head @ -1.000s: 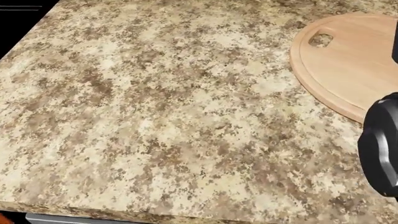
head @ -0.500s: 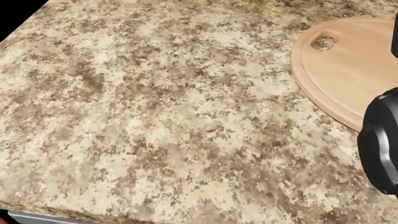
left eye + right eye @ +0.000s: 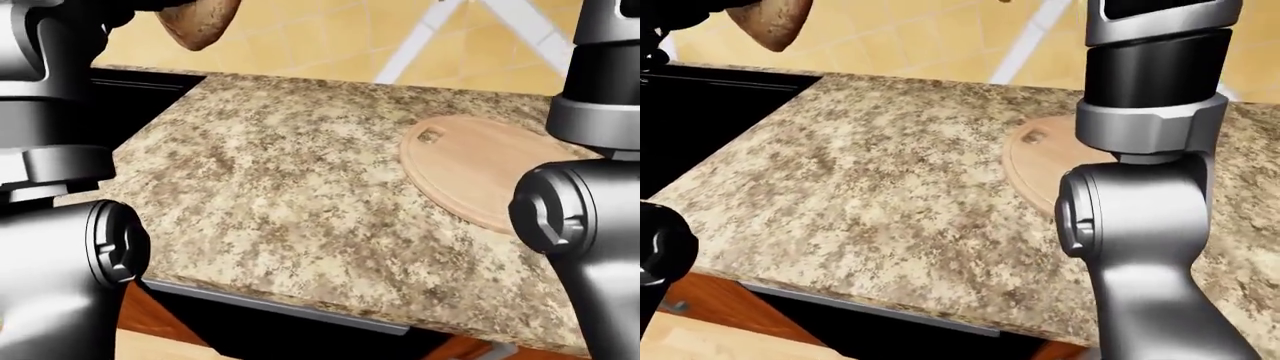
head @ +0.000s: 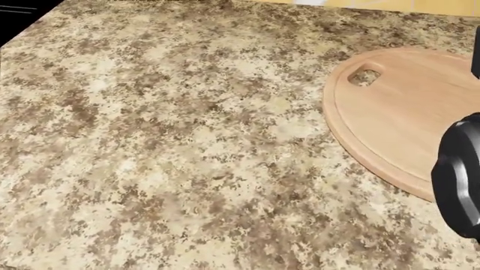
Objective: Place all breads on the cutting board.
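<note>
A brown bread loaf hangs at the left-eye view's top left, tip pointing down. Hands are hidden; their grip cannot be told. The head view shows countertop and round cutting board.

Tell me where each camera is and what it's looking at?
Head view: on the robot's head, looking down at the counter and board; a black piece of its right arm shows.
Left-eye view: on the head, looking across the counter; both arms frame it, bread at top left.
Right-eye view: on the head too; the right arm hides part of the board.
All three share the counter and board; both eye views share the bread.
</note>
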You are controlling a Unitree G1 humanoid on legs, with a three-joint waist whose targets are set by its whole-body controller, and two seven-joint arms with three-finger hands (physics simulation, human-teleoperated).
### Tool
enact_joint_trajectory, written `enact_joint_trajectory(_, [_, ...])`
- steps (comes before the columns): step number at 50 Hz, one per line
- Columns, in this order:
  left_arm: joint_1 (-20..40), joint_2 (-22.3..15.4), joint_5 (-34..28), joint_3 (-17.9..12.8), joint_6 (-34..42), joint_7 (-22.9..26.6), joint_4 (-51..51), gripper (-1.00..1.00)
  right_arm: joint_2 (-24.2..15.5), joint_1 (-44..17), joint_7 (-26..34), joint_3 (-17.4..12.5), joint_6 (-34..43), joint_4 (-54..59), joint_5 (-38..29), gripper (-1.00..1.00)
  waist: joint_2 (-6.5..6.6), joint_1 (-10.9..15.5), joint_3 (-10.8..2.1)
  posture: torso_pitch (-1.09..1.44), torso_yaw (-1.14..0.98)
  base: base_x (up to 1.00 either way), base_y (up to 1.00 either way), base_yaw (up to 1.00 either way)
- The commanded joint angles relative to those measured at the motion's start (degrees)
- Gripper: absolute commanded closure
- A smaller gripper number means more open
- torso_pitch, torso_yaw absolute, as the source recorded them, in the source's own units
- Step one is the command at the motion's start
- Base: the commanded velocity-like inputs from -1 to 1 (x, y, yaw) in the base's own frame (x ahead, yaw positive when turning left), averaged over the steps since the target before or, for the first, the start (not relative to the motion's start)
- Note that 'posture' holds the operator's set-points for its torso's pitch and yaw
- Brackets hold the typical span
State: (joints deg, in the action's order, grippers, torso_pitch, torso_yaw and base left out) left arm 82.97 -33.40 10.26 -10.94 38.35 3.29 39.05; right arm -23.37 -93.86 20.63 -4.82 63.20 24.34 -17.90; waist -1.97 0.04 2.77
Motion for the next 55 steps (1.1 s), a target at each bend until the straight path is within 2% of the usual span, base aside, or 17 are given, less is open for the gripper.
enact_joint_trajectory(1, [2.3,-1.3,0.0,-1.0,-2.5,-0.3,-1.6,0.13,-0.1,-2.6,-0.3,0.1,-1.6,-1.5,-0.2,1.0,-0.05,0.7,-2.0,0.0,0.0,0.0,-0.31,0.0])
enact_joint_trajectory(8, [2.6,-1.8,0.1,-1.0,-2.4,-0.2,-1.3,0.13,0.4,-3.7,-0.9,0.0,-3.2,0.8,0.0,1.0,1.01,0.6,1.05,0.0,0.0,0.0,-0.01,0.0])
enact_joint_trajectory(11, [2.5,-1.9,0.1,-1.1,-2.5,-0.2,-1.2,0.12,0.3,-4.5,-0.7,0.2,-3.1,1.6,-0.1,1.0,1.37,0.4,0.33,0.0,0.0,-0.02,-0.09,0.0])
enact_joint_trajectory(14, [2.7,-1.8,0.2,-1.0,-2.6,-0.2,-1.0,0.12,0.3,-4.5,-0.8,0.3,-3.2,1.9,-0.2,1.0,8.39,-0.4,-0.45,0.0,0.0,-0.15,-0.65,0.0])
enact_joint_trajectory(20, [2.4,-1.7,0.3,-1.0,-2.2,-0.4,-1.6,0.12,0.2,-4.0,-0.6,0.2,-3.1,1.5,-0.4,1.0,5.41,-1.0,-4.05,0.0,0.0,-0.24,-0.51,0.0])
enact_joint_trajectory(24, [2.1,-1.7,0.4,-1.0,-2.2,-0.4,-1.9,0.13,0.2,-4.2,-0.5,0.2,-3.0,1.5,-0.5,1.0,0.79,-1.1,-3.13,0.0,0.0,-0.41,-0.31,0.0])
enact_joint_trajectory(25, [2.1,-1.8,0.4,-1.0,-2.1,-0.4,-2.0,0.13,0.2,-4.3,-0.4,0.3,-3.0,1.6,-0.5,1.0,-0.84,-1.2,-3.94,0.0,0.0,-0.48,-0.3,0.0])
enact_joint_trajectory(27, [2.3,-1.9,0.4,-1.1,-2.1,-0.4,-1.9,0.12,0.3,-4.4,-0.5,0.2,-3.1,1.8,-0.5,1.0,-0.74,-1.0,-3.22,0.0,0.0,-0.47,-0.31,0.0])
enact_joint_trajectory(29, [2.1,-2.0,0.5,-1.1,-2.0,-0.4,-2.1,0.12,0.5,-4.5,-0.7,0.0,-3.5,2.0,-0.4,1.0,-0.08,-1.3,-4.18,0.0,0.0,-0.28,-0.19,0.0])
enact_joint_trajectory(32, [1.6,-2.2,0.6,-1.3,-1.8,-0.3,-2.6,0.12,0.7,-4.4,-1.0,0.0,-3.9,2.3,-0.3,1.0,1.45,-1.1,0.21,0.0,0.0,0.0,0.0,0.0])
enact_joint_trajectory(39, [1.0,-2.4,0.9,-1.4,-1.9,-0.3,-2.9,0.13,0.8,-4.5,-1.3,0.1,-3.8,2.4,-0.4,1.0,2.76,-0.8,1.98,0.0,0.0,0.0,0.0,0.0])
enact_joint_trajectory(41, [0.7,-2.4,1.0,-1.5,-1.8,-0.4,-3.2,0.13,0.8,-4.3,-1.3,0.2,-3.7,2.3,-0.4,1.0,4.14,-1.2,2.0,0.0,0.0,0.0,0.0,0.0])
enact_joint_trajectory(43, [0.6,-2.4,1.1,-1.5,-1.5,-0.4,-3.5,0.13,0.8,-4.1,-1.2,0.2,-3.6,2.0,-0.4,1.0,7.2,-1.9,1.13,0.0,0.0,0.0,0.0,0.0])
enact_joint_trajectory(45, [0.6,-2.5,1.1,-1.4,-1.6,-0.4,-3.4,0.14,0.8,-3.9,-1.1,0.4,-3.5,1.7,-0.5,1.0,6.21,-1.7,1.6,0.0,0.0,0.0,0.0,0.0])
enact_joint_trajectory(48, [1.0,-2.3,1.1,-1.3,-1.8,-0.6,-3.1,0.14,0.7,-4.3,-1.2,0.5,-4.0,2.3,-0.7,1.0,5.22,-2.5,-0.96,0.0,0.0,0.0,0.0,-0.23])
enact_joint_trajectory(51, [1.4,-2.2,1.2,-1.4,-2.0,-0.6,-2.7,0.14,0.6,-4.5,-1.3,0.2,-4.4,2.7,-0.7,1.0,5.09,-2.2,-1.83,0.0,0.0,0.0,0.0,-1.0])
enact_joint_trajectory(55, [1.5,-2.3,1.2,-1.3,-1.8,-0.6,-2.8,0.15,0.6,-4.8,-1.4,0.2,-4.7,3.1,-0.8,1.0,3.76,-0.8,-1.24,0.0,0.0,0.0,0.0,-0.93])
